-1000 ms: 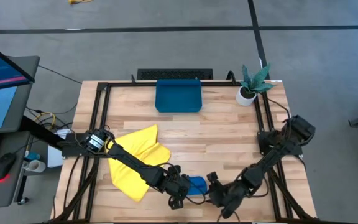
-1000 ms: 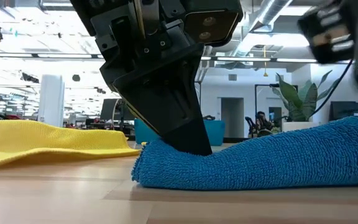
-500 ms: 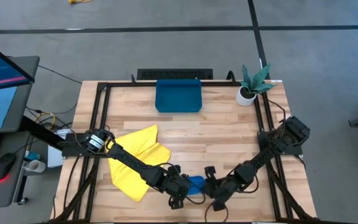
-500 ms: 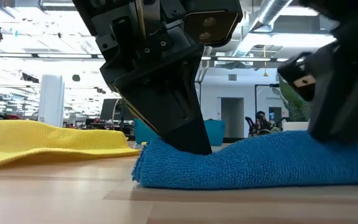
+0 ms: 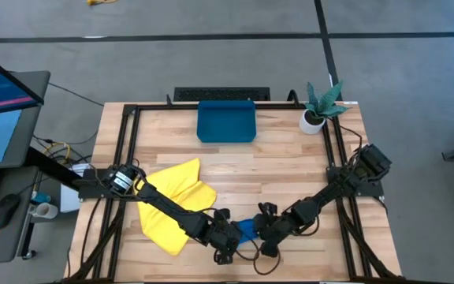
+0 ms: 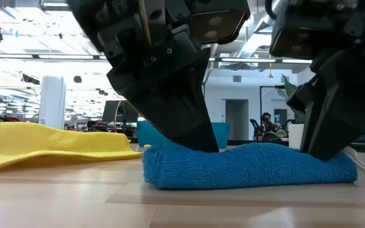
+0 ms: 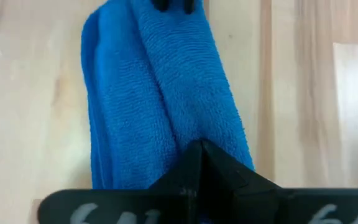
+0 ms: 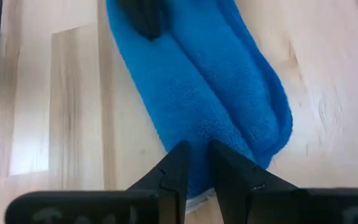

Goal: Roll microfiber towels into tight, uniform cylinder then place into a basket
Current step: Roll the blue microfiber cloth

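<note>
Table: light wood planks, edged by a black metal frame

Small white pot with a green plant: stands on the table's far right corner, just inside the frame

Black grille-like strip: lies along the table's far edge

Monitor: blue screen lit, on a side stand left of the table

Computer mouse: dark, on the grey surface near the monitor, left of the table

Floor: grey, crossed by dark lines

Room beyond the table in the low view: ceiling lights, white walls, a doorway
</note>
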### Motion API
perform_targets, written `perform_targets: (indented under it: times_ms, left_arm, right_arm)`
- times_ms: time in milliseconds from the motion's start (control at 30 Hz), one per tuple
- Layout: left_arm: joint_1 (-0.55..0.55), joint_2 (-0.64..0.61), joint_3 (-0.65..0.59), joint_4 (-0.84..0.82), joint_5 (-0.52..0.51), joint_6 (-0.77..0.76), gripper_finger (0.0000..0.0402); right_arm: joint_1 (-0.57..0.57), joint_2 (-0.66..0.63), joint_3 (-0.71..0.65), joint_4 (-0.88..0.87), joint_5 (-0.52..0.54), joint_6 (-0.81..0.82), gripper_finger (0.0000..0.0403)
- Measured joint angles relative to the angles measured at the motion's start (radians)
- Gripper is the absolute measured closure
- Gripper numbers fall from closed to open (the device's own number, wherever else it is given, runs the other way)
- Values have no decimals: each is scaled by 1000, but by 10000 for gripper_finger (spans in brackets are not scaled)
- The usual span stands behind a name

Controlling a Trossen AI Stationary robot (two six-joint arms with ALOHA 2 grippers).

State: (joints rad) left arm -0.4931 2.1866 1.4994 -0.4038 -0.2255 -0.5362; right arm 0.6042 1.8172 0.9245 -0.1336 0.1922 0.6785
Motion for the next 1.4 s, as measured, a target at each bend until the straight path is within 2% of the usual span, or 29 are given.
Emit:
perform_targets:
  times_ms: [267,567,767,867,1033,1133,1400]
  left_arm:
    - [-31,8,61,-106,-140,55,401]
    - [-94,10,178,-375,-336,95,401]
    - [-149,9,204,-396,-455,195,401]
    - [-158,8,204,-396,-443,214,401]
    - [-141,8,204,-394,-341,240,385]
    - [-125,8,204,-391,-301,236,354]
    - [-93,9,165,-359,-288,222,258]
  right_arm:
    - [-42,-1,-1,-19,-42,87,312]
    - [-59,0,-2,-23,-38,231,312]
    - [-73,1,-3,-23,-34,257,312]
    - [-75,2,-3,-22,-34,257,312]
    - [-75,2,-3,-19,-34,257,312]
    - [-75,2,-4,-18,-34,257,312]
    - [-67,3,-4,-17,-27,256,312]
